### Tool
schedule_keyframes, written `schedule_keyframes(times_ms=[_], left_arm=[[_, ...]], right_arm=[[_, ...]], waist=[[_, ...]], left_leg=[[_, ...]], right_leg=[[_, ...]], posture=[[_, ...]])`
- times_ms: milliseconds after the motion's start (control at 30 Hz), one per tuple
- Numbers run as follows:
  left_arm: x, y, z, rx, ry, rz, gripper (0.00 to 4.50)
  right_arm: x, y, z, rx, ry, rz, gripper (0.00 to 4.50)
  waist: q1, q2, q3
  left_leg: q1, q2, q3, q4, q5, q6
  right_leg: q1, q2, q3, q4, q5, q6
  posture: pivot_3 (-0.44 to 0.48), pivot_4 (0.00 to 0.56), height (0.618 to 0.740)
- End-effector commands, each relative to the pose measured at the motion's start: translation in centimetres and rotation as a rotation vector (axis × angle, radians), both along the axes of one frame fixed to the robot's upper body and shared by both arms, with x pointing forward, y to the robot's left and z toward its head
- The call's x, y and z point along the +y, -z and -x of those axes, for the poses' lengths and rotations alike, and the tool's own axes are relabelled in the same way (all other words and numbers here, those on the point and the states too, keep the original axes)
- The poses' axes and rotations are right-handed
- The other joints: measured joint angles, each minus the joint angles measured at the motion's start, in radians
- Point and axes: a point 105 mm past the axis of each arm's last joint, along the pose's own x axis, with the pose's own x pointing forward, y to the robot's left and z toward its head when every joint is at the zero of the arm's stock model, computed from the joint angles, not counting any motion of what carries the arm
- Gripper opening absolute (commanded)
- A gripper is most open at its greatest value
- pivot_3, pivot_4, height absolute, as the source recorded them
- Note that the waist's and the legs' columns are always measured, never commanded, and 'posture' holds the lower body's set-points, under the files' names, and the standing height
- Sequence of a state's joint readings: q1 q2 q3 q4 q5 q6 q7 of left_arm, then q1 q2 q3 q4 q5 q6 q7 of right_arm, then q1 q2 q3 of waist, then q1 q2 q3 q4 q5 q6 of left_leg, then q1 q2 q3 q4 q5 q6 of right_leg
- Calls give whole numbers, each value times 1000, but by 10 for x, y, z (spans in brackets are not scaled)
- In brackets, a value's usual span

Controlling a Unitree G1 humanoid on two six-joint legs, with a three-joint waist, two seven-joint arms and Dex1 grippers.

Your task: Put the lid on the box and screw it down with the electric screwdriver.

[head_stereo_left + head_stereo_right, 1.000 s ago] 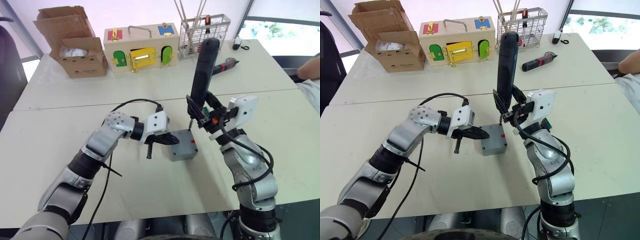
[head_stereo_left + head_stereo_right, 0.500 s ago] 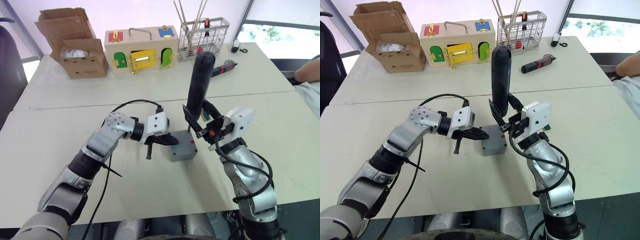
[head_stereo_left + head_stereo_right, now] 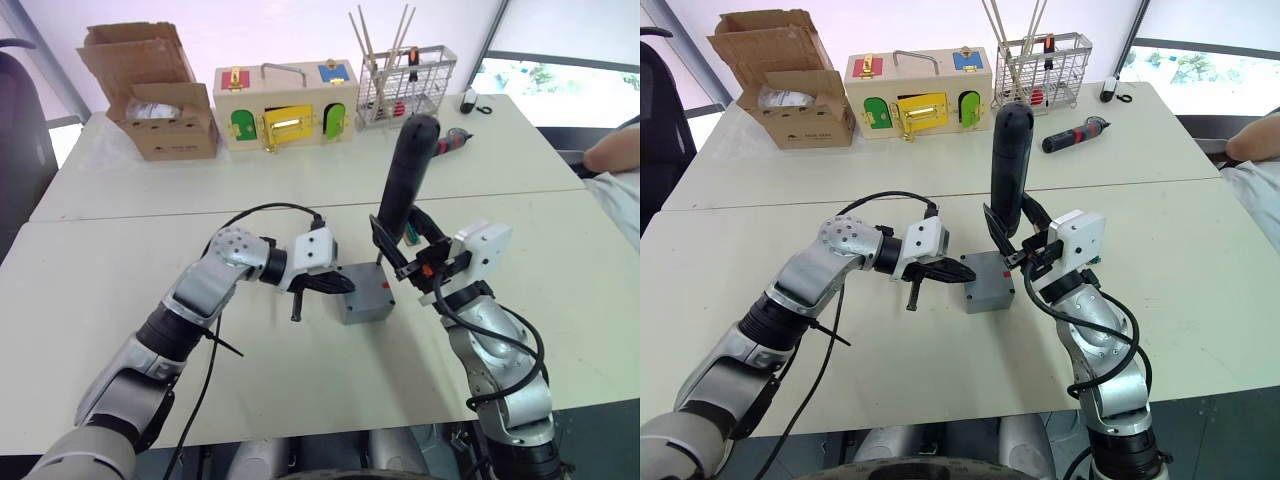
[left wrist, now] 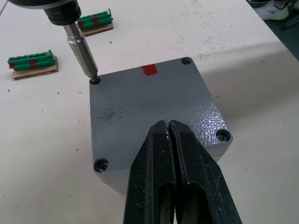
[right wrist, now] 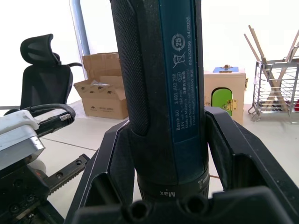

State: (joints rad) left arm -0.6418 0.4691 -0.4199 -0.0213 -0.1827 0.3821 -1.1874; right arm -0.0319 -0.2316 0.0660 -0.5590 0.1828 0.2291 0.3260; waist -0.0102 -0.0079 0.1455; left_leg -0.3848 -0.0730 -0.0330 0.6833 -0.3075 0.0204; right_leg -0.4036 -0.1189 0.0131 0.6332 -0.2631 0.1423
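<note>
Right gripper (image 3: 1025,240), clamped on the screwdriver (image 3: 1006,165), has brought the bit from above the lid (image 4: 154,107) down into a corner screw hole, so driving can begin. Lid sits on the box (image 3: 366,297) at table centre. Left gripper (image 4: 169,140), fingers pressed together, steadies the lid.

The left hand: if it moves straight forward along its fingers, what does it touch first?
Probably the lid on the box. The left hand is shut, its tips over the lid's near part; whether they touch it is unclear.
</note>
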Motion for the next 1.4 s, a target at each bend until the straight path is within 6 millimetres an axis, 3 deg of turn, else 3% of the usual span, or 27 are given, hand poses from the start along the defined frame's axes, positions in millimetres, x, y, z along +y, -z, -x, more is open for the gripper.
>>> schedule_keyframes(times_ms=[33, 700, 1100, 1333, 1400], left_arm=[[-1, -4, 2, -26, 8, -9, 0], [-2, -4, 2, -32, -4, -6, 0], [-6, -3, 2, -29, 8, 6, 0], [-9, -1, 2, -21, 29, 8, 0], [-9, -1, 2, -19, 30, 8, 0]], right_arm=[[-7, 41, -6, 181, 11, 13, 2052], [-9, 49, -9, 211, 2, 30, 2052], [-21, 36, -13, 168, 10, 73, 2052], [-18, -52, -2, -5, -110, 4, 2052], [-16, -66, 4, -8, -170, 12, 2052]], waist=[[0, 0, 0], [0, -3, -2], [5, -3, -3], [17, 0, 0], [23, 1, 1]], left_leg=[[0, 0, 0, 0, 0, 0], [0, 0, 0, 0, 0, 0], [0, 0, -1, 0, -1, 1], [-3, -1, 0, 0, -1, 1], [-7, -1, 0, 0, -1, 1]], right_leg=[[0, 0, 0, 0, 0, 0], [0, 0, 0, -1, 0, 0], [0, 0, 1, -2, 0, 0], [-2, -1, 2, -3, 0, 0], [-5, -1, 2, -3, 0, 0]], posture=[[0, 150, 737], [0, 150, 737], [0, 150, 737], [0, 150, 737], [0, 150, 737]])
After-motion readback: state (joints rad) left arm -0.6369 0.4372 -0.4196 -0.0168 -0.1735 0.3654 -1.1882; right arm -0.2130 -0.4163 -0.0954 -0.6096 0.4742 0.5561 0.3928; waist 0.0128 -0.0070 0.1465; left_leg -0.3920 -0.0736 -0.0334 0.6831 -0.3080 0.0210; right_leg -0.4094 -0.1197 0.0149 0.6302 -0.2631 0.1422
